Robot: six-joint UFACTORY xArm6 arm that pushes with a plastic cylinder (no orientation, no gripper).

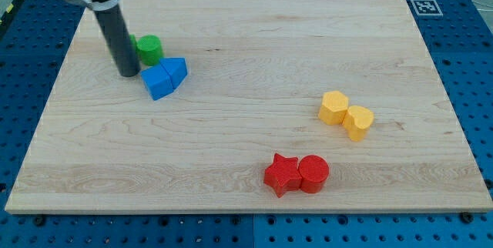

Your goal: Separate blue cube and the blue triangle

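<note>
A blue cube (158, 82) and a blue triangle (176, 70) lie touching each other at the board's upper left, the triangle on the cube's upper right. My tip (129, 74) is the lower end of the dark rod, just left of the blue cube with a small gap between them. A green cylinder (149, 48) sits right beside the rod, above the blue pair.
A yellow hexagon block (334, 107) and a yellow rounded block (359, 121) touch at the right. A red star (282, 174) and a red cylinder (313, 173) touch near the bottom edge. The wooden board (246, 125) rests on a blue pegboard table with a marker tag (424, 6) at the top right.
</note>
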